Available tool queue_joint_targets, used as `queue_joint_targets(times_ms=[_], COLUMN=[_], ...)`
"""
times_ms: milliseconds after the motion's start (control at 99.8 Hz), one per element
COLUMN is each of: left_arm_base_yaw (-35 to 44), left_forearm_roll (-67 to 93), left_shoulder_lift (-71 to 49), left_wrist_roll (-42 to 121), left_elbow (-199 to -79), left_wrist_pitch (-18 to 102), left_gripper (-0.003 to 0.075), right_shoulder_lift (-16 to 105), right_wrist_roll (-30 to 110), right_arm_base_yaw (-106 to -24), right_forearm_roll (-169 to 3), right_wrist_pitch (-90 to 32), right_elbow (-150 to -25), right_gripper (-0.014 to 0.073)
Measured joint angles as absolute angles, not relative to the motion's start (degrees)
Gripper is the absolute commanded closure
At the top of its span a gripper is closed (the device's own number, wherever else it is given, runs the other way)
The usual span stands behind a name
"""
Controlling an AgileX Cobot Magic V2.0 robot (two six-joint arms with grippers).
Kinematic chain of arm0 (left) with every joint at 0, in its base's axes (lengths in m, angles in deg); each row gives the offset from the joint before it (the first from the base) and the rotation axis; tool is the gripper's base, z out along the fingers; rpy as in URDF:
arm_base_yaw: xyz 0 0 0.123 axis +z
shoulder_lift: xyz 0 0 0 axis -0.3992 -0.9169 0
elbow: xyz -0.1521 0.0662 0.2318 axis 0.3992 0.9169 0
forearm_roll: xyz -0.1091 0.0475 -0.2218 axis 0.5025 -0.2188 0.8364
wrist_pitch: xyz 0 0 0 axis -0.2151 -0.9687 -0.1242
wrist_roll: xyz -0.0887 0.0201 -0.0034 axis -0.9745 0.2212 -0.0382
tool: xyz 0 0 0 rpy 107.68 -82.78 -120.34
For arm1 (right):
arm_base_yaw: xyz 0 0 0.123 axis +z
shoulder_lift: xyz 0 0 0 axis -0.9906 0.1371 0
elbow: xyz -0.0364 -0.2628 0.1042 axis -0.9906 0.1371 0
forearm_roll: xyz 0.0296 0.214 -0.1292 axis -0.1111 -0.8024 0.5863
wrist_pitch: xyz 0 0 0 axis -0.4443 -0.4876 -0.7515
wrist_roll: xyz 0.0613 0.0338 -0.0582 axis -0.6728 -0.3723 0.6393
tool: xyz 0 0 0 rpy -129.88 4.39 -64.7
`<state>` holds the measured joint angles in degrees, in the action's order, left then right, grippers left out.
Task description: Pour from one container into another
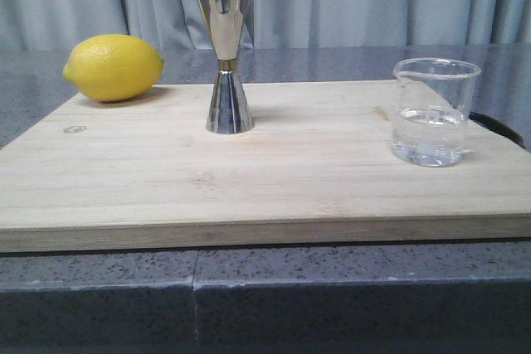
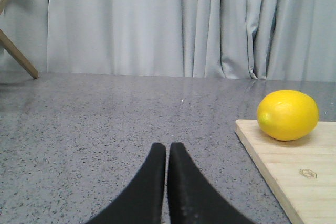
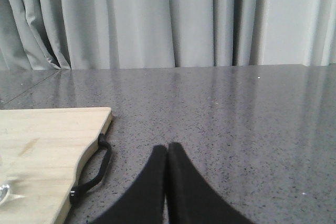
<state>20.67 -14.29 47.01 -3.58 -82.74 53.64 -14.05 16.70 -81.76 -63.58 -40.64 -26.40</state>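
**mixerfan:** Why's everything spread out like that on the cutting board (image 1: 249, 180)?

**armwatcher:** My guess is it's a starting layout. The beaker (image 1: 435, 111) stands upright near the board's right edge, water in the bottom, so the right arm can reach it. The jigger (image 1: 226, 54) stands upright toward the board's back, left of middle, well apart from the beaker. The lemon (image 1: 114, 66) sits at the board's back left corner, probably just a distractor.

**mixerfan:** Count?

**armwatcher:** One beaker, one jigger, one lemon, one board on the counter (image 1: 332, 275). Two arms: left gripper (image 2: 167, 153) and right gripper (image 3: 167, 153) both pressed together, holding nothing, each hovering off its side of the board. Nothing poured yet.
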Motion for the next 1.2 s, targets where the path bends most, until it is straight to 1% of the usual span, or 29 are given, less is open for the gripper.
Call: queue_joint_targets(times_ms=[130, 260, 361, 461, 641, 1202], left_arm_base_yaw=[20.7, 20.7, 20.7, 20.7, 20.7, 20.7], left_forearm_roll=[-14.3, -14.4, -14.5, -14.5, -14.5, -14.5], left_shoulder_lift=[47.0, 46.2, 43.4, 40.5, 37.8, 37.8], left_wrist_roll=[-3.6, -3.3, -0.8, 0.7, 1.4, 1.5], left_elbow=[-87.4, -94.0, -98.7, -102.4, -105.7, -105.8], left_wrist_pitch=[48.4, 41.3, 36.3, 34.2, 34.1, 34.2], left_gripper=[0.0739, 0.0739, 0.0739, 0.0739, 0.0739, 0.0739], right_shoulder_lift=[-14.1, -13.8, -11.2, -7.5, -3.8, -3.4], right_wrist_roll=[16.6, 16.6, 16.6, 16.7, 16.7, 16.7], right_arm_base_yaw=[-81.8, -81.8, -81.8, -81.8, -81.8, -81.8], right_forearm_roll=[-63.5, -63.3, -63.3, -63.2, -63.2, -63.2], right_wrist_pitch=[-36.2, -28.2, -21.8, -17.1, -16.0, -18.1], right_elbow=[-31.4, -37.8, -42.9, -46.8, -51.1, -51.6], right_gripper=[0.0665, 0.0665, 0.0665, 0.0665, 0.0665, 0.0665])
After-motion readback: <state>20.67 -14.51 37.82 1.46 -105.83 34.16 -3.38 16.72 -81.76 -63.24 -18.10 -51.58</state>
